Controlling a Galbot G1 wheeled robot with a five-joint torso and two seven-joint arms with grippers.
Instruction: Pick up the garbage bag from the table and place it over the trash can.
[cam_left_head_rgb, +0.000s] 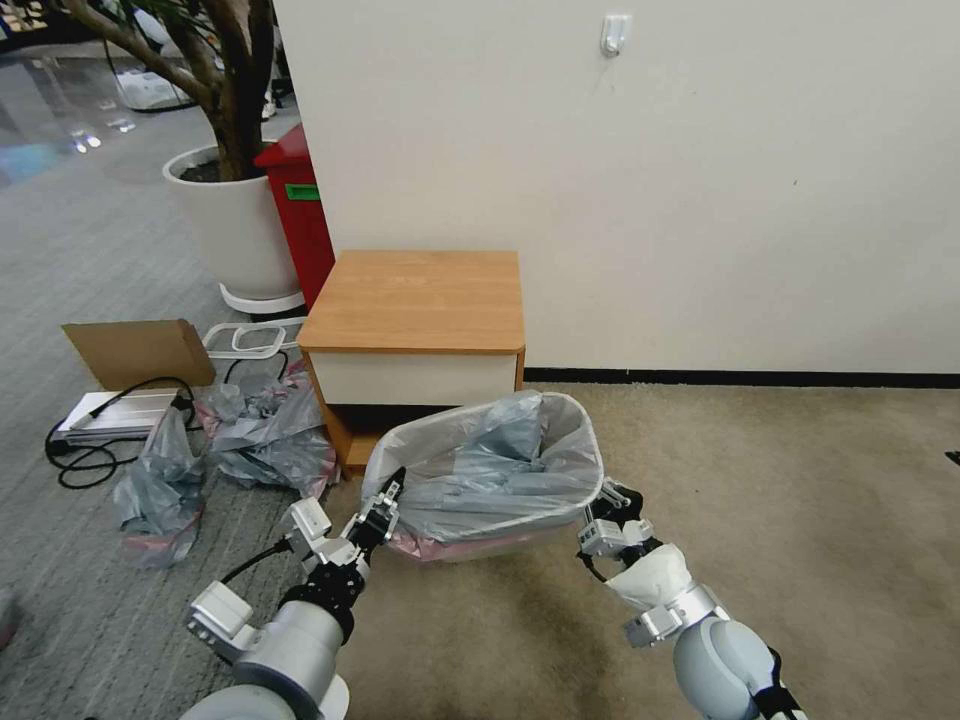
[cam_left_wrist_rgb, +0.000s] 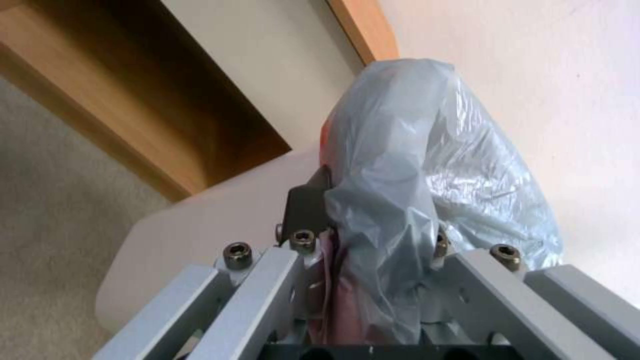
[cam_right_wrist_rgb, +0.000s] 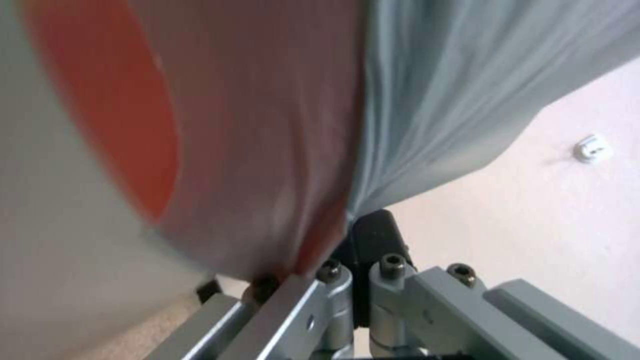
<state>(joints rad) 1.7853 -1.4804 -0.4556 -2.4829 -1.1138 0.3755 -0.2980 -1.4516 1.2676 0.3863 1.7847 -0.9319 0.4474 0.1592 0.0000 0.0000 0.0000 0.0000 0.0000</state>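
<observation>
The garbage bag (cam_left_head_rgb: 500, 465) is stretched open over the cream trash can (cam_left_head_rgb: 556, 537), its pink band hanging below the rim on the near side. The can stands on the carpet just in front of the table (cam_left_head_rgb: 415, 300). My left gripper (cam_left_head_rgb: 385, 498) is shut on the bag's rim at the can's left corner. In the left wrist view the grey plastic (cam_left_wrist_rgb: 413, 165) bunches between the fingers (cam_left_wrist_rgb: 308, 202), with the can's wall (cam_left_wrist_rgb: 200, 225) beside it. My right gripper (cam_left_head_rgb: 612, 496) holds the bag at the can's right side. The right wrist view shows the gripper (cam_right_wrist_rgb: 350, 235) shut on pink and grey film (cam_right_wrist_rgb: 267, 150).
Duller crumpled grey-and-pink bags (cam_left_head_rgb: 265, 440) lie on the floor left of the table, with a cardboard box (cam_left_head_rgb: 140, 350), a cable and a flat white device. A red bin (cam_left_head_rgb: 300, 210) and a white planter (cam_left_head_rgb: 235, 225) stand behind. Open carpet extends to the right.
</observation>
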